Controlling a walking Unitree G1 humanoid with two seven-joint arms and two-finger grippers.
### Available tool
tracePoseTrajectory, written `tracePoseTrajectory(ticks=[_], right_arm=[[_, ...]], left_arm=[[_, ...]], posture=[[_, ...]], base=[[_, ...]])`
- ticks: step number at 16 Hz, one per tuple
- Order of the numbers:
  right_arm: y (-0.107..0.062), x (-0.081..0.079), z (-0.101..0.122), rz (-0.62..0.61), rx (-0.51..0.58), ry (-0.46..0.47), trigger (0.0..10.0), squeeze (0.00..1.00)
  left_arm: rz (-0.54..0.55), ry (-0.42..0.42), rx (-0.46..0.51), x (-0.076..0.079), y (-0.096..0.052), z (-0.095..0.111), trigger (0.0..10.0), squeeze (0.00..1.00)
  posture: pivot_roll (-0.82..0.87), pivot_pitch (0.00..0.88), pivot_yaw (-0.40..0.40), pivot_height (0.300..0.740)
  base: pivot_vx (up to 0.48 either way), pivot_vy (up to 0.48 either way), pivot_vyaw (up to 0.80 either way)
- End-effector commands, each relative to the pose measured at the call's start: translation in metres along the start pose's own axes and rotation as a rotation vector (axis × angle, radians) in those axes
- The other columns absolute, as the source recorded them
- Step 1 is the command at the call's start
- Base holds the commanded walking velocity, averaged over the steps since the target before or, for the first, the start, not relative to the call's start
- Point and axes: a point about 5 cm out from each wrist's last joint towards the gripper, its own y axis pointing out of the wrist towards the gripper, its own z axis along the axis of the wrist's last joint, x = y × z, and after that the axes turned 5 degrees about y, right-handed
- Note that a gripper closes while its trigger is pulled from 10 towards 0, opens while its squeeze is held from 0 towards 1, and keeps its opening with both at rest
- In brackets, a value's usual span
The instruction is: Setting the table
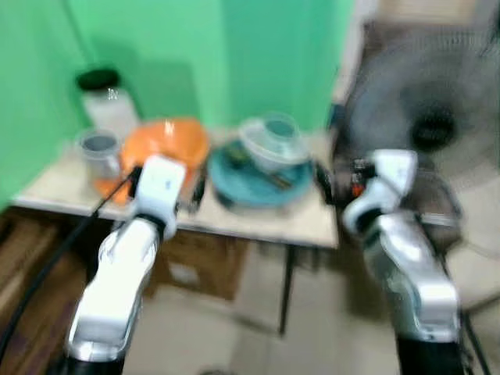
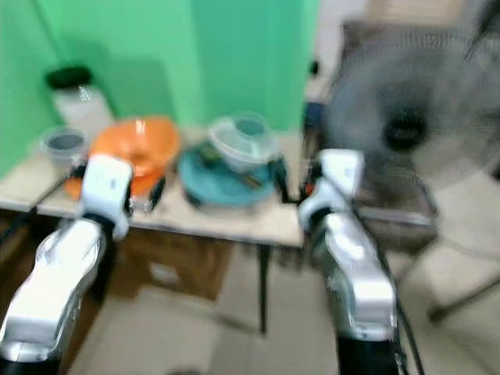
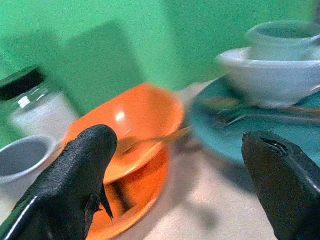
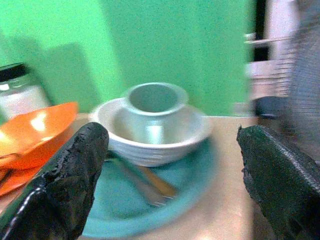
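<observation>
A small table (image 1: 312,223) stands against a green wall. On it a teal plate (image 1: 258,183) carries a white bowl (image 4: 150,132) with a pale cup (image 4: 152,102) inside, and cutlery (image 4: 145,182) lies on the plate. An orange bowl (image 3: 135,120) with a spoon (image 3: 150,140) sits on an orange plate (image 1: 113,187). A grey cup (image 1: 98,148) and a black-lidded jar (image 1: 105,98) stand at the left. My left gripper (image 3: 175,165) is open in front of the orange bowl. My right gripper (image 4: 170,175) is open before the teal plate. Both are empty.
A large standing fan (image 1: 437,117) is close on the right of the table. A cardboard box (image 1: 195,266) sits under the table. A black cable (image 1: 47,269) runs along my left arm. The head views are blurred.
</observation>
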Motion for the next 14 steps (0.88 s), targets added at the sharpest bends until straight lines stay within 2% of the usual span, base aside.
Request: tracePoseTrajectory(ticks=[1, 3, 8, 10, 13, 14], right_arm=[[-0.001, 0.007, 0.002, -0.022, -0.006, 0.003, 10.0, 0.00], [0.002, 0.008, 0.004, -0.013, -0.001, 0.049, 10.0, 0.00], [0.015, 0.007, 0.017, -0.012, -0.018, 0.028, 10.0, 0.00], [0.027, 0.012, 0.024, -0.058, -0.109, 0.044, 10.0, 0.00], [0.034, 0.017, 0.029, -0.075, -0.169, 0.035, 10.0, 0.00], [0.038, 0.020, 0.031, -0.086, -0.194, 0.029, 10.0, 0.00]], left_arm=[[-0.006, 0.004, 0.025, 0.002, -0.001, 0.006, 10.0, 0.00], [-0.010, 0.001, 0.021, 0.004, -0.003, 0.005, 10.0, 0.00], [-0.028, 0.017, 0.025, 0.004, 0.001, 0.008, 10.0, 0.00], [-0.115, 0.030, 0.050, 0.009, 0.005, 0.012, 10.0, 0.00], [-0.232, 0.017, 0.064, 0.017, 0.003, 0.015, 10.0, 0.00], [-0.300, 0.011, 0.077, 0.021, 0.001, 0.018, 10.0, 0.00]], posture=[[0.15, 0.000, 0.044, 0.740], [0.15, 0.000, 0.042, 0.740], [0.15, 0.000, 0.048, 0.740], [0.14, 0.000, 0.058, 0.740], [0.14, 0.000, 0.055, 0.740], [0.15, 0.000, 0.056, 0.740]], base=[[0.292, 0.000, 0.80], [0.292, 0.000, 0.00], [0.277, 0.000, 0.00], [0.000, 0.000, 0.00], [0.000, 0.000, 0.00], [0.000, 0.000, 0.00]])
